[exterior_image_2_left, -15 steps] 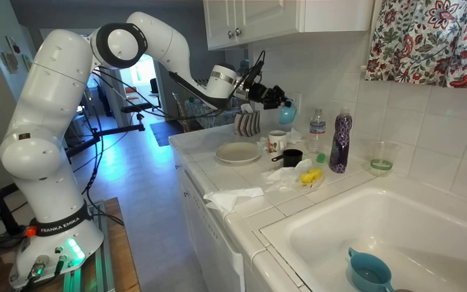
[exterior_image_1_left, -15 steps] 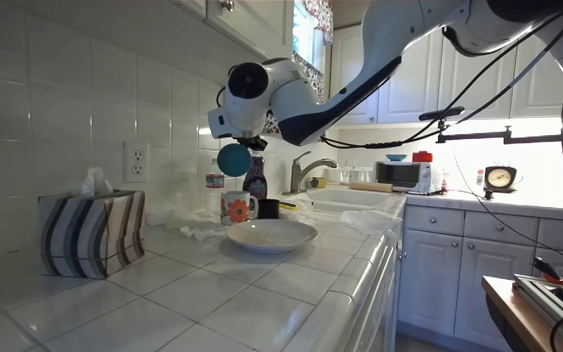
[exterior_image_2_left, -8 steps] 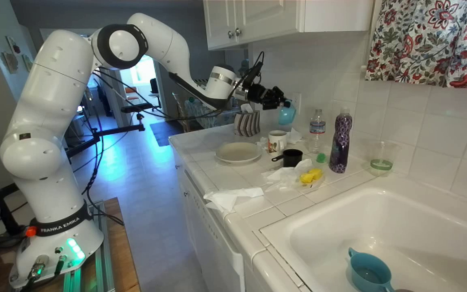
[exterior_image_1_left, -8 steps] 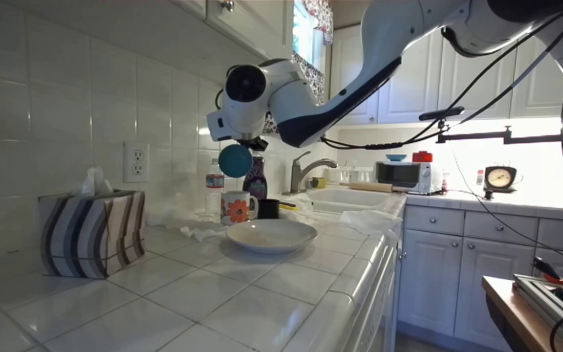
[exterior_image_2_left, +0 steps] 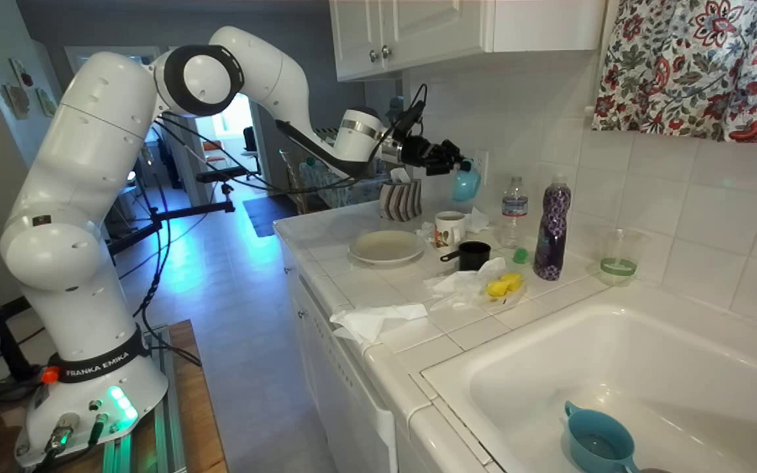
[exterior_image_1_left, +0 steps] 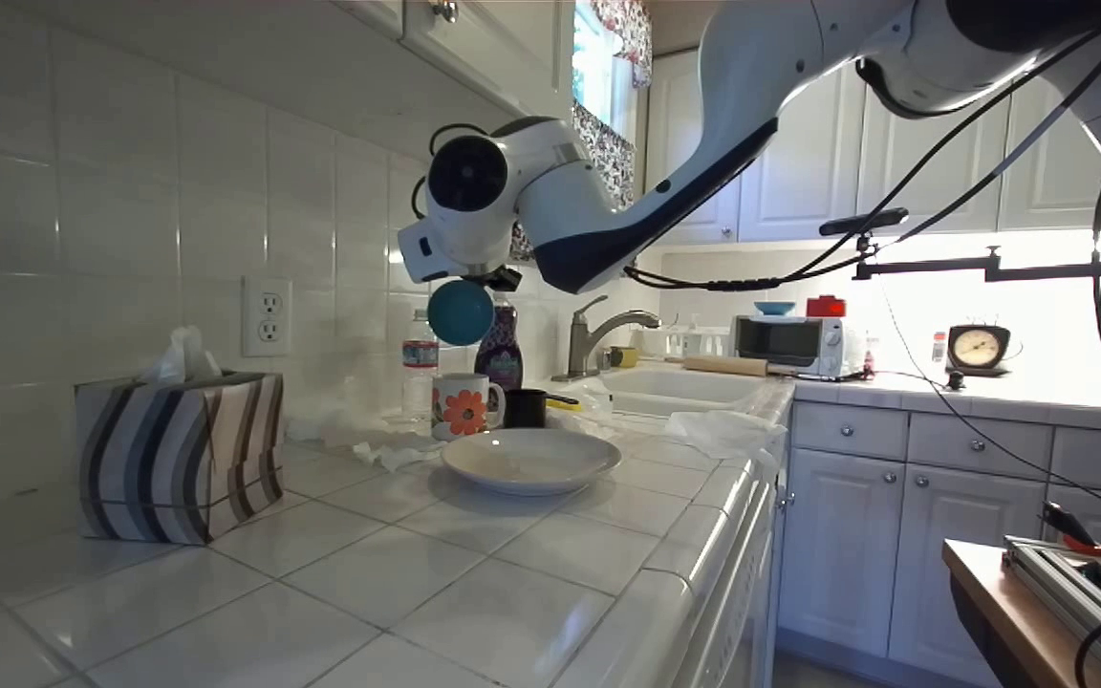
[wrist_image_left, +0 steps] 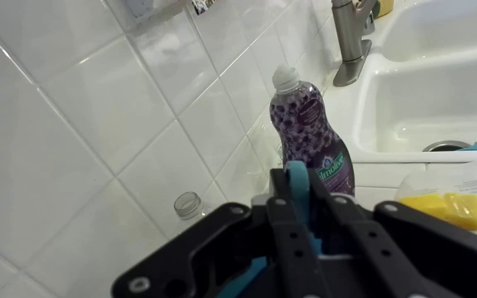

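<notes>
My gripper [wrist_image_left: 297, 184] is shut on the handle of a light blue cup [exterior_image_2_left: 466, 184], whose handle [wrist_image_left: 298, 176] shows between the fingertips in the wrist view. In an exterior view the cup [exterior_image_1_left: 461, 312] turns a round face to the camera; whether that is mouth or base I cannot tell. It hangs in the air over the tiled counter, above a mug with an orange flower [exterior_image_1_left: 464, 409]. Below it, a white plate [exterior_image_1_left: 531, 461] lies on the tiles. Past the fingertips in the wrist view stands a purple dish soap bottle [wrist_image_left: 309, 124].
A clear water bottle [exterior_image_2_left: 514, 207], a black handled cup [exterior_image_2_left: 473, 255], yellow pieces [exterior_image_2_left: 504, 284] and crumpled paper [exterior_image_2_left: 378, 320] are on the counter. A striped tissue box [exterior_image_1_left: 183, 459] stands by the tiled wall. Another blue cup [exterior_image_2_left: 600, 440] sits in the white sink [exterior_image_2_left: 536, 368].
The arm's elbow has lowered slightly, and the wrist link has shifted a little left and down in an exterior view. The held cup hangs in almost the same place.
</notes>
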`<state>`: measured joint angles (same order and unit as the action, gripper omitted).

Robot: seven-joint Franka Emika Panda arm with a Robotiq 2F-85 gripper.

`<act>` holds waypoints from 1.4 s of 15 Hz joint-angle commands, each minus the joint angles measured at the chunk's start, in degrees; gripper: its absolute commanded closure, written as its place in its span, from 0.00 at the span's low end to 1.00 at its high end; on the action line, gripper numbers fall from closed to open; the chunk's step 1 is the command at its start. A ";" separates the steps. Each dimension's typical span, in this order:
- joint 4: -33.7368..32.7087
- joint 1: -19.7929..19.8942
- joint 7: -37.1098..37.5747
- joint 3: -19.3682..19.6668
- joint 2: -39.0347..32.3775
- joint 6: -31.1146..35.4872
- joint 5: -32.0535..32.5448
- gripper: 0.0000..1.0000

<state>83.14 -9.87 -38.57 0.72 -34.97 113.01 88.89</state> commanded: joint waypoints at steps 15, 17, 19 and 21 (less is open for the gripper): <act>-11.01 -2.87 -9.65 0.28 -7.67 -8.62 4.92 0.97; -11.68 -3.08 -10.20 0.29 -8.12 -9.00 5.00 0.97; -12.27 -3.38 -10.44 0.39 -8.56 -9.46 5.37 0.97; -12.53 -3.69 -10.47 0.43 -8.75 -9.78 6.09 0.97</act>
<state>73.26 -12.75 -47.57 0.78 -42.00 104.91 92.59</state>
